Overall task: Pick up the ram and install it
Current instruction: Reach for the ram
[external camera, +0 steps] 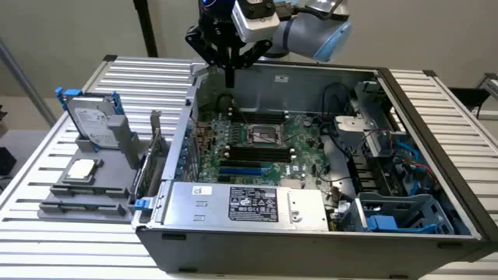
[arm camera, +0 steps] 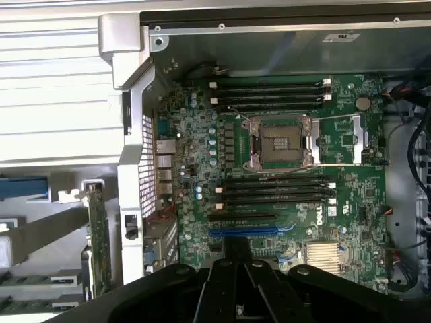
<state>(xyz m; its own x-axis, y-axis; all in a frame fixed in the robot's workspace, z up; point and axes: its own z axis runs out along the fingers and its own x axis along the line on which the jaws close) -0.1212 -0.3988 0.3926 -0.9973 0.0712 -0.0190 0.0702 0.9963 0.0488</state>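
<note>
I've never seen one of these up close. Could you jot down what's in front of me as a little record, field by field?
robot arm: reaches over the open computer case, at its far corner on the exterior view's left
jaws: shut, holding nothing
circuit board: lies flat inside the case
memory slots: black, look empty
hard drive: in a blue frame, upright in the gray rack outside the case
green board: on edge in that rack; whether it is the memory stick, I cannot tell
</note>
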